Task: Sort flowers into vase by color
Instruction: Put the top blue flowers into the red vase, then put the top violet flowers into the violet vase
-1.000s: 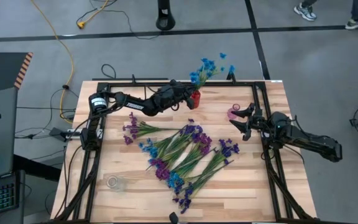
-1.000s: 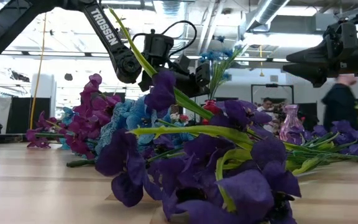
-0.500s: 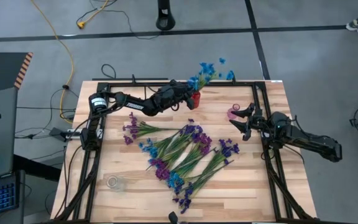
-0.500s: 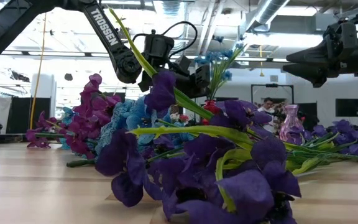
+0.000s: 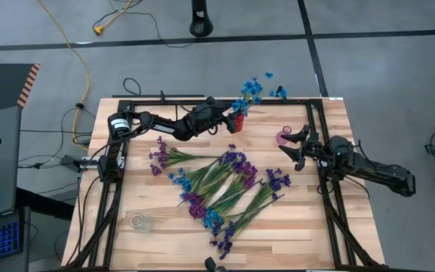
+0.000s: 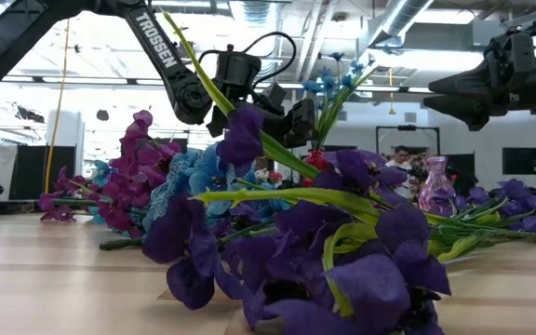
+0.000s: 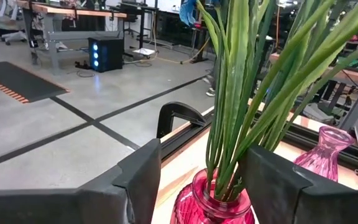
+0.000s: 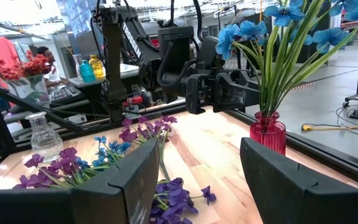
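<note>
At the upper middle of the high view, the left gripper [image 5: 228, 121] stands with fingers wide beside the red vase [image 5: 238, 119], releasing blue flowers [image 5: 251, 87]. Next comes another stem from the pile [image 5: 225, 189] mid-surface. The right gripper [image 5: 293, 149] waits wide, empty, near the pink vase [image 5: 283, 138].

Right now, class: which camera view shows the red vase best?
The right wrist view: the red vase stands nearly whole, only its base hidden by the right gripper, blue flowers rising from it. The left wrist view shows only its neck, cropped, between the left gripper fingers. The high view shows a small red spot; the low view mostly hides it behind flowers.
</note>
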